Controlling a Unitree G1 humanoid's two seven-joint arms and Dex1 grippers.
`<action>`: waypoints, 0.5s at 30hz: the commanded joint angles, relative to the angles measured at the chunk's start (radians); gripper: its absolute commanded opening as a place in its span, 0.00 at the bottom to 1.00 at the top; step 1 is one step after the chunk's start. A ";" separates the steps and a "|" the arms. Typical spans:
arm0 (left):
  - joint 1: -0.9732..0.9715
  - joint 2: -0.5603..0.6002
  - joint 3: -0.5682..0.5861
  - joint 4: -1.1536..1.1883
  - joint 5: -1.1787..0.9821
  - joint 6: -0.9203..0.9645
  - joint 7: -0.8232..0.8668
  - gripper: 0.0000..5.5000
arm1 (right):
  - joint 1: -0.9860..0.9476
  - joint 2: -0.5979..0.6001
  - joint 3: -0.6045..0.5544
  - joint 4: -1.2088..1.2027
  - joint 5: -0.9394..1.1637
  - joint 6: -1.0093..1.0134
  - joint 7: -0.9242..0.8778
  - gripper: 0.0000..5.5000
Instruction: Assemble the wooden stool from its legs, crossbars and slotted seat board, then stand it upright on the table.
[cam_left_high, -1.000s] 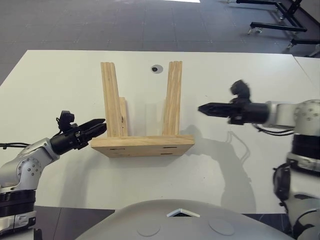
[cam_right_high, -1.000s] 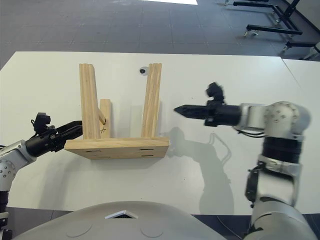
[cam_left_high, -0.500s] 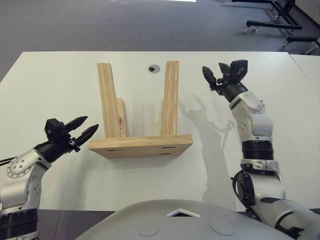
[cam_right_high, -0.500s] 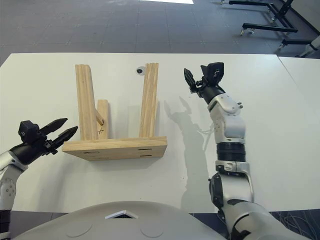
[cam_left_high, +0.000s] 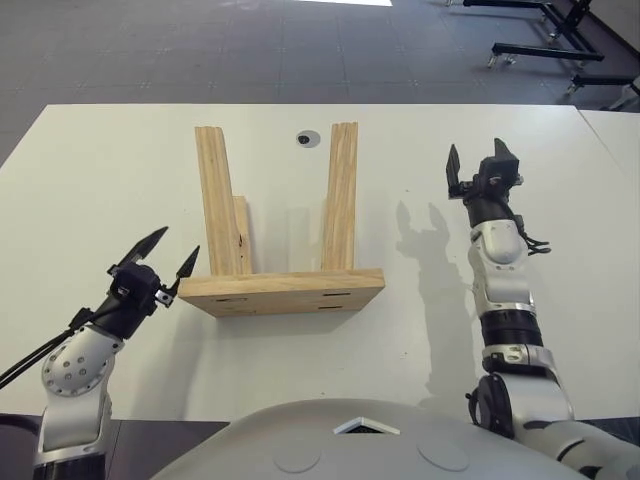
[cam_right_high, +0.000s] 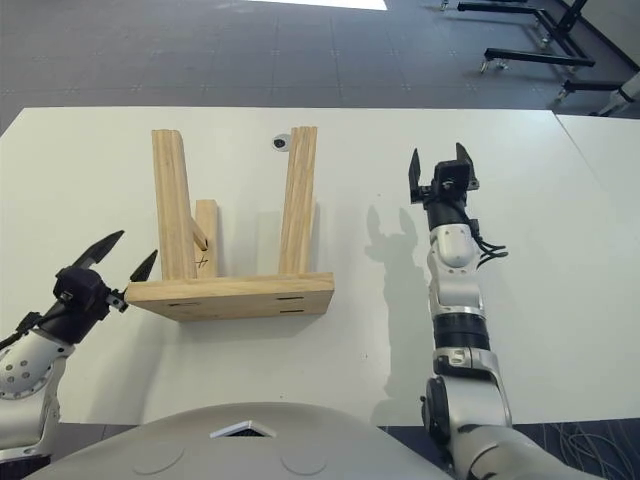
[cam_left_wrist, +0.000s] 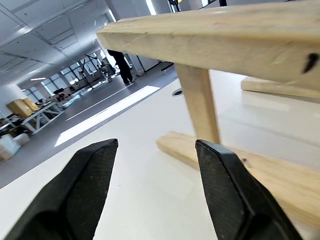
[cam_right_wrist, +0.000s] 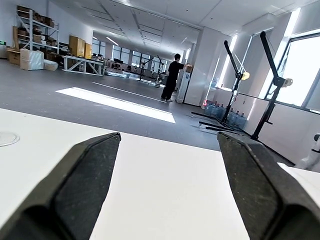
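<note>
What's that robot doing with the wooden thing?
The robot is putting together a wooden stool. Right now it lies on its side on the white table, seat board nearest the robot and legs pointing away, not yet standing up. Nothing is being held: the left gripper is open beside the seat board's left end, and the right gripper is open, away from the wood.

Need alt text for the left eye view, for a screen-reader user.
A wooden stool lies on its side on a white table, seat board nearest the robot, legs pointing away. The open left gripper is by the seat board's left end; the open right gripper is off to the stool's right, clear of it.
</note>
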 joint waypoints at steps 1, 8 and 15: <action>0.106 0.076 0.057 -0.011 -0.039 -0.020 -0.075 0.52 | 0.096 -0.030 0.028 -0.146 0.100 0.107 0.161 0.65; 0.060 0.027 -0.012 0.006 -0.028 -0.034 -0.041 0.52 | 0.088 0.131 0.058 -0.058 0.000 0.080 -0.025 0.65; -0.122 -0.307 0.049 0.095 0.081 0.019 0.472 0.52 | 0.056 0.146 0.047 -0.012 -0.013 0.047 -0.046 0.65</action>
